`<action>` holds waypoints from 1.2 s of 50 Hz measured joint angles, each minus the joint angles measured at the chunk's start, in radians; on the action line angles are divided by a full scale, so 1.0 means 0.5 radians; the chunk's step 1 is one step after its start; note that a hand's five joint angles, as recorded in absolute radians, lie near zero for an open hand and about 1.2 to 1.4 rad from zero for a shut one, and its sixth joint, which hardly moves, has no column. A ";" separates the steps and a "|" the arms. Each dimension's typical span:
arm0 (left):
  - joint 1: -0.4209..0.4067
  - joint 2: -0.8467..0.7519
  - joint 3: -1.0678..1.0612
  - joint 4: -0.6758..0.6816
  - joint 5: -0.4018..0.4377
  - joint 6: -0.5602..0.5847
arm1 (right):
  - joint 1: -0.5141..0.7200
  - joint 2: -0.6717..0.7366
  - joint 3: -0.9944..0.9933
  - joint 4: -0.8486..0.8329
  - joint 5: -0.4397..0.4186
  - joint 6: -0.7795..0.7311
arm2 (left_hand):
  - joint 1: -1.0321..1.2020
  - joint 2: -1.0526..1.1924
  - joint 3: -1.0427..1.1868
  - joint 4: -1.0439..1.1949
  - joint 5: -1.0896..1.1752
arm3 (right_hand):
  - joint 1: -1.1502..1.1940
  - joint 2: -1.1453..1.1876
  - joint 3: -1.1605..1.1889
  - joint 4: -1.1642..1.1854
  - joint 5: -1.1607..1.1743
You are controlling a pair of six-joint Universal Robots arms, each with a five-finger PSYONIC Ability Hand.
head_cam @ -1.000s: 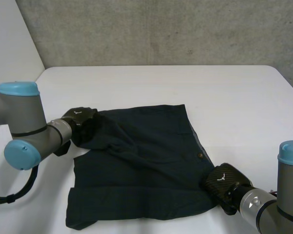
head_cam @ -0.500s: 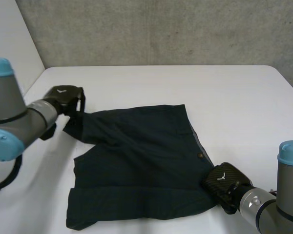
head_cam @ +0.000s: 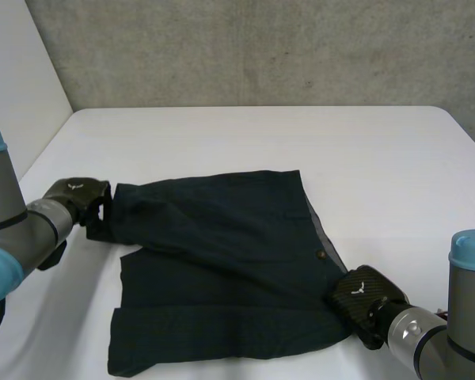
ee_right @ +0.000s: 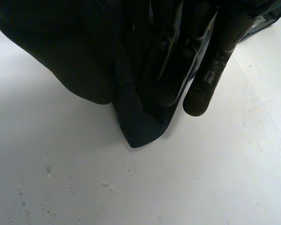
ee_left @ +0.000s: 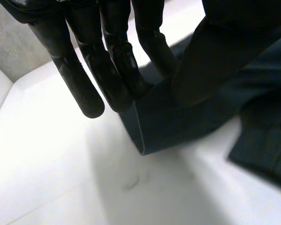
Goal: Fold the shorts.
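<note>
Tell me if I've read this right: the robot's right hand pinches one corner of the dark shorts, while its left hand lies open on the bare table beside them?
Not quite. The left hand is not open on the table: the left wrist view shows its fingers and thumb pinching a corner of the dark shorts. The right hand does pinch a corner, as you said.

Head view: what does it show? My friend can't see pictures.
Dark shorts lie spread out on a white table. The robot's left hand pinches the far corner on its side, and its right hand pinches the near corner on the opposite side.
</note>
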 measured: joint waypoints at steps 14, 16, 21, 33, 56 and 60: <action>-0.050 0.299 -0.126 0.010 -0.019 0.180 | -0.014 -0.043 -0.060 -0.043 -0.011 0.012 | -1.447 -1.586 -1.570 -1.614 -1.508 | 0.016 0.000 0.000 0.000 0.000; -0.064 0.370 -0.134 0.011 -0.018 0.155 | -0.013 -0.051 -0.078 -0.044 -0.009 0.021 | -1.447 -1.586 -1.570 -1.614 -1.508 | 0.016 0.000 0.000 0.000 0.000; -0.166 0.617 -0.191 -0.008 -0.016 -0.023 | 0.001 -0.067 -0.180 -0.044 -0.008 0.159 | -1.447 -1.586 -1.570 -1.614 -1.508 | 0.016 0.000 0.000 0.000 0.000; -0.549 0.816 -0.482 -0.359 -0.028 -0.274 | 0.006 -0.010 -0.431 -0.036 -0.012 0.607 | -1.447 -1.586 -1.570 -1.614 -1.508 | 0.016 0.000 0.000 0.000 0.000; -1.223 0.864 -0.955 -0.217 -0.641 -0.595 | 0.034 0.056 -0.455 -0.108 0.001 0.695 | -1.376 -1.506 -1.499 -1.509 -1.403 | 0.016 0.000 0.000 0.000 0.000; -1.280 0.814 -0.984 -0.124 -0.711 -0.642 | 0.045 0.058 -0.450 -0.117 0.001 0.694 | -1.376 -1.506 -1.499 -1.510 -1.404 | 0.016 0.000 0.000 0.000 0.000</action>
